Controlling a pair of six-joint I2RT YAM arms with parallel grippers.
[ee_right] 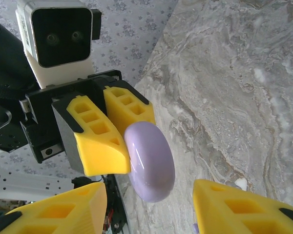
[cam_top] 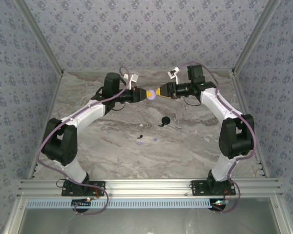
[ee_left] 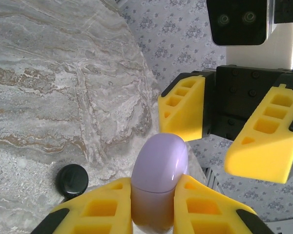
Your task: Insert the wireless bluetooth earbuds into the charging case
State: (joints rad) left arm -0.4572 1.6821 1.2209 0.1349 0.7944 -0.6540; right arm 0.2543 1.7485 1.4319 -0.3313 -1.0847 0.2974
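My left gripper (cam_top: 145, 94) is shut on a closed lavender charging case (ee_left: 158, 175), held on edge above the back of the table. The right gripper (cam_top: 161, 92) faces it, open. In the right wrist view the case (ee_right: 149, 161) hangs just ahead of the right gripper (ee_right: 151, 212), untouched by the wide-apart yellow fingers (ee_right: 244, 209). A round black case (cam_top: 165, 120) lies on the marble, also seen from the left wrist (ee_left: 72, 179). Tiny earbuds lie nearer the front: a black one (cam_top: 140, 137) and two lavender ones (cam_top: 140, 143).
The marble table (cam_top: 102, 146) is enclosed by patterned walls at the back and sides. An aluminium rail (cam_top: 146, 187) runs along the near edge with both arm bases on it. Open marble lies around the earbuds.
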